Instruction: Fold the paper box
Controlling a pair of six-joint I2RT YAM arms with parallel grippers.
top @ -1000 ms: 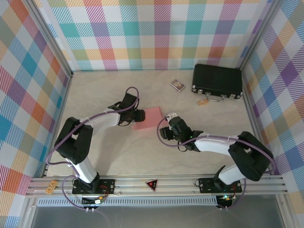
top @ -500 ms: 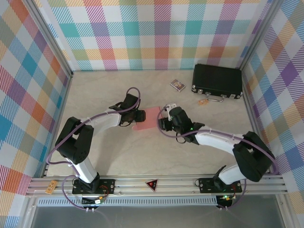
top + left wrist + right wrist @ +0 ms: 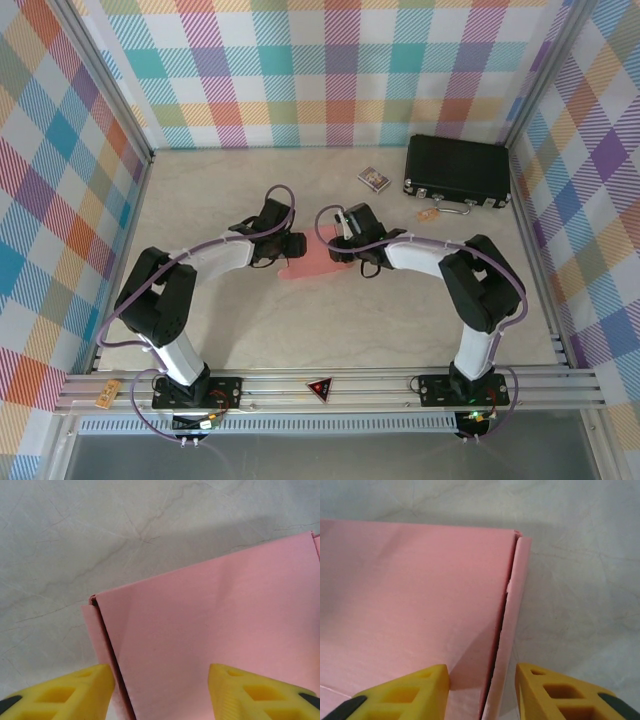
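The right gripper [image 3: 337,247] has swung in from the near side to the right end of the paper box [image 3: 308,262], its jaws narrowing. The top view shows the box flat in the middle of the table [image 3: 230,330], long axis roughly left to right between both grippers. The wrist views add more — the right fingers [image 3: 405,692] straddle a side flap, grip uncertain. The left gripper [image 3: 160,680] stands open over a box corner. A black case [image 3: 458,170] and card pack [image 3: 374,179] lie well apart, far right.
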